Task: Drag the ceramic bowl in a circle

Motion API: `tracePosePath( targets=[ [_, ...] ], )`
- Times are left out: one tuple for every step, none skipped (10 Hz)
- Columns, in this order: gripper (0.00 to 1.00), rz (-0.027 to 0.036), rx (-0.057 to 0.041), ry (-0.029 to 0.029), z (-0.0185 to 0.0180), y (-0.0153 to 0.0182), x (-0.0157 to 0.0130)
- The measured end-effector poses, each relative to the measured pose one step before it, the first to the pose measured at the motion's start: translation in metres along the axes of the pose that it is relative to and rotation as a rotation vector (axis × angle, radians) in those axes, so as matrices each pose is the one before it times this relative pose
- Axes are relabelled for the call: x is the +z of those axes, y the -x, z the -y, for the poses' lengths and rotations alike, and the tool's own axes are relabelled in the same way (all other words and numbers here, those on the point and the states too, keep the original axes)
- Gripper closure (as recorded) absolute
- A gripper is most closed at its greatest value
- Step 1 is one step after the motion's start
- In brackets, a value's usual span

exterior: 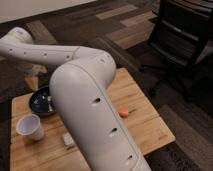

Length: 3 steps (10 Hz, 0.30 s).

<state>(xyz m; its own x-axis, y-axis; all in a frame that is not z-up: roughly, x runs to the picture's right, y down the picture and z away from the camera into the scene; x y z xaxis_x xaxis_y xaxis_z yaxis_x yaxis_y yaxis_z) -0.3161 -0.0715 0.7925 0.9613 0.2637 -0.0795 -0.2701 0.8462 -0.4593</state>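
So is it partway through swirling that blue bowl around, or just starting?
Hard to say how much of the circle is done. The ceramic bowl sits at the table's left side, near the paper cup. The hand is up clear of the bowl's rim, so dragging appears to have stopped. Nothing shows the loop finished, though the hand has already lifted out.
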Motion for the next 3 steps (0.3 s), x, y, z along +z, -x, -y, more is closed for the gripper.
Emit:
tracePosePath(
  targets=[
    [0.35,-0.00345,0.01835,-0.00176,0.00924,-0.0058,0.00008],
    [0.35,0.00251,-0.004,0.00867,-0.00464,0.00321,0.00034],
    [0.35,-0.00127,0.00324,-0.00234,0.00229,-0.00232,0.00011]
  ],
)
